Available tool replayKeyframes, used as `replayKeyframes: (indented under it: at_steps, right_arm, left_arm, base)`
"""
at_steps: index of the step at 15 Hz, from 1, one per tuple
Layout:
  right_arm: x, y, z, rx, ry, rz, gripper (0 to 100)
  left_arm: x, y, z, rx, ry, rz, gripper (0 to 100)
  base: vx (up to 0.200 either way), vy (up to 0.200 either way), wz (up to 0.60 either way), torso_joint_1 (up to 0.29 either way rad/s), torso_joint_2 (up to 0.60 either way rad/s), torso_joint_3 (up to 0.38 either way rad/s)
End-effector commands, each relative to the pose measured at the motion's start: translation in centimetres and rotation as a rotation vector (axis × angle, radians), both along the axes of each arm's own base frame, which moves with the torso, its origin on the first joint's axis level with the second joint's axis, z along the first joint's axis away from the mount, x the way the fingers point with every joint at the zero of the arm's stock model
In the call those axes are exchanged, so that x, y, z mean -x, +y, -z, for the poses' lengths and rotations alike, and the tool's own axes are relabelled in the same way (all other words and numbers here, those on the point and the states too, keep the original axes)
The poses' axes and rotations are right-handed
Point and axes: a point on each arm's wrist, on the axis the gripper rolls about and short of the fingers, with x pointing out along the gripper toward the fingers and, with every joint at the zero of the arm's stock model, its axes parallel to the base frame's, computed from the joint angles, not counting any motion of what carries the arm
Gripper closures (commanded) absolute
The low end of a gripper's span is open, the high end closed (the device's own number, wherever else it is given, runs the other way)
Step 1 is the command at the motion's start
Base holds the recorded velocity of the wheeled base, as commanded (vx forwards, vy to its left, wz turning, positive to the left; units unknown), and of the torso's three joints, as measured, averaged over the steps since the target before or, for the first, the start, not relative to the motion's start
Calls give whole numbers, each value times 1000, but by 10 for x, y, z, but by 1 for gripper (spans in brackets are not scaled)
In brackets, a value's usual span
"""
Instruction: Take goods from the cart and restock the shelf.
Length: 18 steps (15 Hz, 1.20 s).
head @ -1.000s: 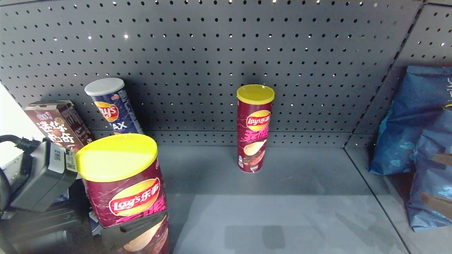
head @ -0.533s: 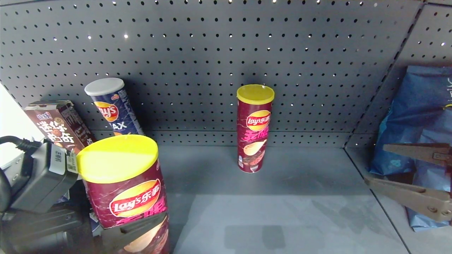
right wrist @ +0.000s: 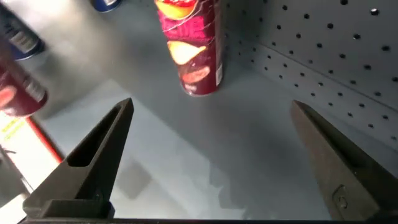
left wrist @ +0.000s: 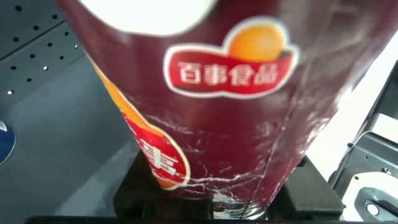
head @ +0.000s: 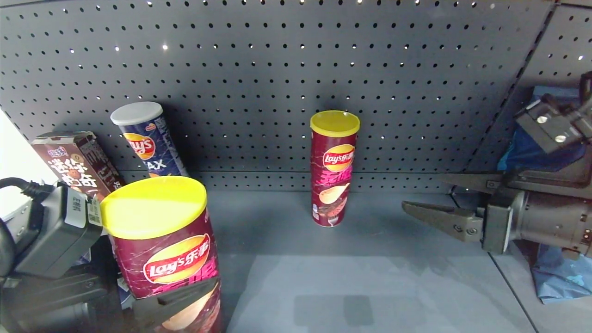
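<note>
- Right now the L tool [left wrist: 227, 202] is clamped on the held can [head: 162, 249], gripping low on its body at the shelf's front-left. Can't tell if the base touches the shelf [head: 370, 277].
- Held can: maroon tube w/ flat yellow lid and pale crackle lines over the wrap. It has a red-and-yellow oval logo w/ white lettering, and pink characters below.
- L wrist view shows its other side: a red banner w/ white characters under an orange disc.
- Second can [head: 334, 169] has the same maroon wrap + yellow lid. It stands upright mid-shelf, just before the pegboard back [head: 277, 69]. There's a chip pic under the logo and small white print near the base.
- R tool [head: 421, 190] is spread wide w/ nothing between its fingers. It sits over the shelf's right side, tips aimed toward the second can and well apart from it.
- Blue can [head: 147, 141], w/ white lid and the same oval logo, is at back-left by the pegboard. A brown box [head: 76, 162] w/ white characters is just beside it.
- Blue bags [head: 557, 280] are at far right, partly behind the R arm.
</note>
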Motion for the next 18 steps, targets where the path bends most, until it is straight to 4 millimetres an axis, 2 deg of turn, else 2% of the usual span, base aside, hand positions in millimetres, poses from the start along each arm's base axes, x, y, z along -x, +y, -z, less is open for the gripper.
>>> replayKeyframes:
  at_steps: [1,8,14,16,18]
  right_arm:
    - [-15,12,5,17,26,-1,0]
    - [-40,30,20,30,30,37,0]
    - [-68,45,25,-25,-20,-25,0]
    - [-71,48,26,-26,-21,-36,0]
    - [-83,56,35,-16,-33,-42,0]
  left_arm:
    - [0,0,0,-1,1,0,100]
    - [0,0,0,12,13,-5,100]
    - [0,0,1,10,16,-5,100]
    - [0,0,2,10,17,-3,100]
    - [0,0,2,10,17,-2,100]
  base:
    - [0,0,0,0,0,0]
    - [0,0,0,0,0,0]
    - [0,0,0,0,0,0]
    - [0,0,0,0,0,0]
    - [0,0,0,0,0,0]
